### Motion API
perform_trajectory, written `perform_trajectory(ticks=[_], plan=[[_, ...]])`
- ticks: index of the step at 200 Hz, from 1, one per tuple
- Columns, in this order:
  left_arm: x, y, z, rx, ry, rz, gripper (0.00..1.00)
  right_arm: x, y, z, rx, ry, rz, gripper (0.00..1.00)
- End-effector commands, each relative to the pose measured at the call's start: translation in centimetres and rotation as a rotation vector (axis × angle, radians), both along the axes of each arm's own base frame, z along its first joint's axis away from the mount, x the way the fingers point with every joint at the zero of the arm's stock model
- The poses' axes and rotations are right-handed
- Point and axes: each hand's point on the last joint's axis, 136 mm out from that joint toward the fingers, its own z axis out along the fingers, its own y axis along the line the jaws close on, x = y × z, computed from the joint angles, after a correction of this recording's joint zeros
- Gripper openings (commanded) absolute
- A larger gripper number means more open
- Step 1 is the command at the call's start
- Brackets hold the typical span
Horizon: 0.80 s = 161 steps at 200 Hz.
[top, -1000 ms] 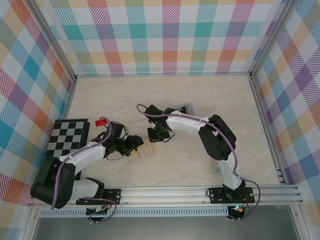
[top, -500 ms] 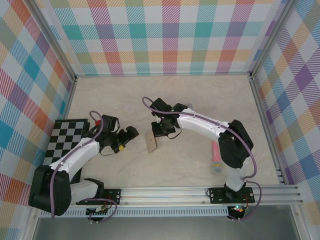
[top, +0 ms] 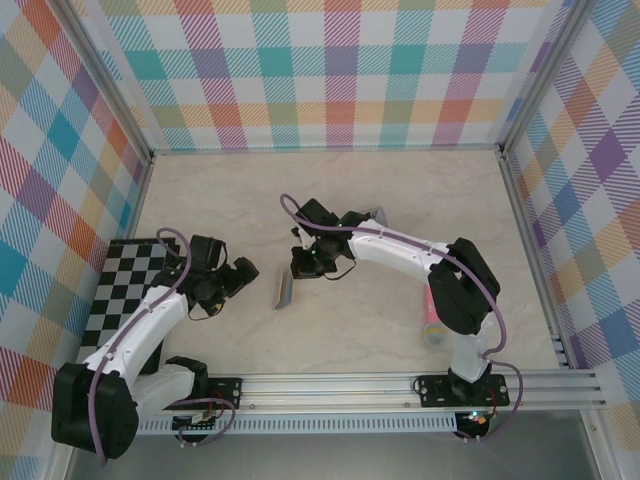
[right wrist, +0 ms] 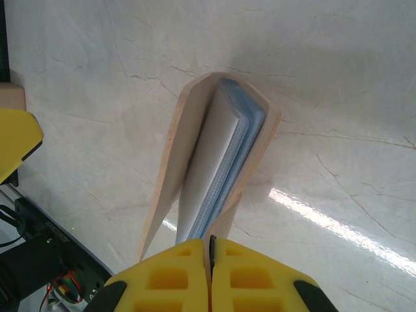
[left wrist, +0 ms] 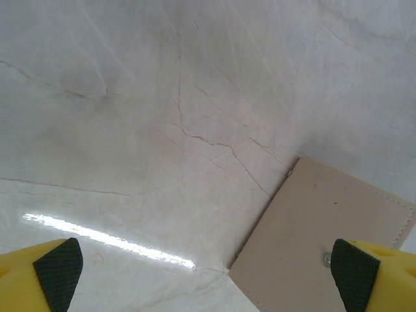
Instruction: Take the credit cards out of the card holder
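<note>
**Card holder on edge, spine pointing away from the right wrist**

I saw the card holder [top: 284, 288] turned on edge at mid-counter [top: 420, 200], long axis near-left to far-right — smooth tan leather outside, blue-grey lining, flaps splayed. My right end effector [right wrist: 211, 257] pinched one flap tight, its arm bent leftward. The left end effector [top: 243, 272] gaped wide nearby — holding nothing.

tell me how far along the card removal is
Early. Done: the card holder is held on edge and partly open, blue-grey lining showing. In hand: the right pincer is shut on one flap; the left pincer is open near it, holding nothing. Left: pulling the cards out; I cannot tell them from the lining.
</note>
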Motion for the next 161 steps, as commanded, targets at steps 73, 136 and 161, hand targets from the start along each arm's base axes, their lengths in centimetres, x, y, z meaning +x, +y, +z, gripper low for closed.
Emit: perform_trajectory(ticks=[73,136,161], plan=[[-1.0,2.6,1.2,0.124,0.015,0.036,1.0,0.0,3.8,2.9,0.181,0.018,0.059,0.02],[-1.5,2.5,1.4,0.108,0.001,0.023,1.0,0.9,2.8,1.7,0.1,-0.024,0.031,0.01],[-0.7,0.0,1.5,-0.008,-0.034,-0.046,0.99,1.6,-0.3,-0.3,-0.053,-0.054,-0.022,0.0]])
